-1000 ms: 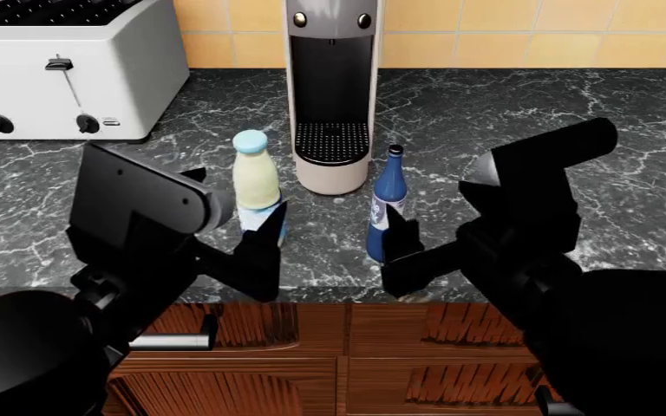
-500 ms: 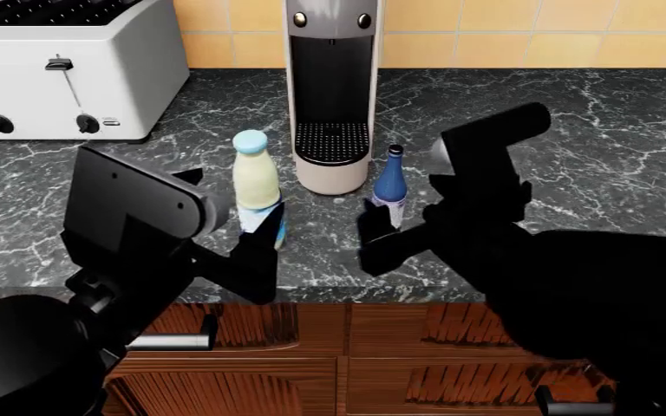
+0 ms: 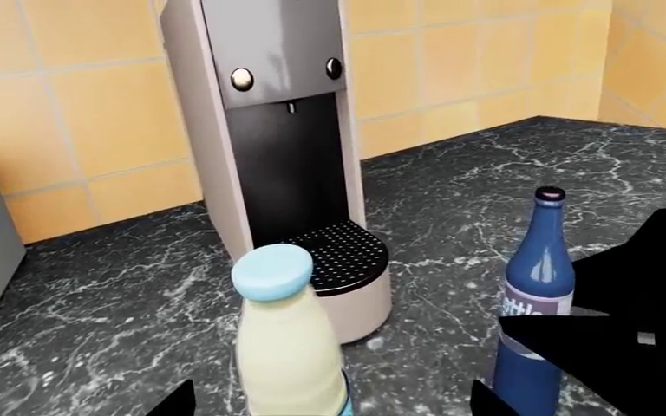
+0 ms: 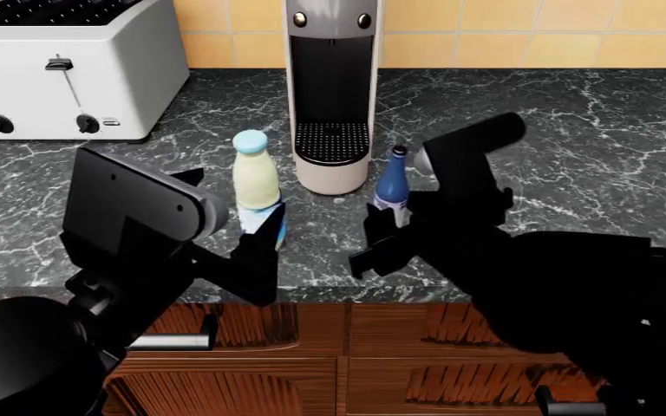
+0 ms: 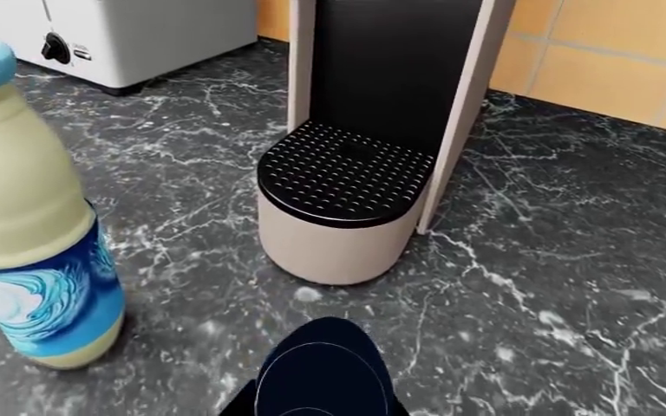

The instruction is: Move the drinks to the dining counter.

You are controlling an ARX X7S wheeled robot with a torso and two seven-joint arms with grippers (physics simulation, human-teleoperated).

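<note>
Both drinks stand upright on the dark marble counter (image 4: 564,113). The cream milk bottle (image 4: 256,178) with a light-blue cap is between the wide-apart fingers of my open left gripper (image 4: 250,221), and I see no contact in the left wrist view. The slim dark-blue bottle (image 4: 391,184) stands to its right. My right gripper (image 4: 368,236) is at that bottle's lower half and hides it, its fingers closed on the bottle from either side. The right wrist view looks down on the dark-blue bottle's cap (image 5: 322,373), with the milk bottle (image 5: 32,225) beside it. The dining counter is out of view.
A coffee machine (image 4: 330,95) stands just behind and between the bottles. A white toaster (image 4: 67,74) sits at the back left. An orange tiled wall (image 4: 541,30) closes off the rear. Wooden drawers (image 4: 345,364) lie below the counter's front edge.
My right arm has swung left and forward up to the dark-blue bottle, now covering its lower part. The left arm and both bottles have stayed put.
</note>
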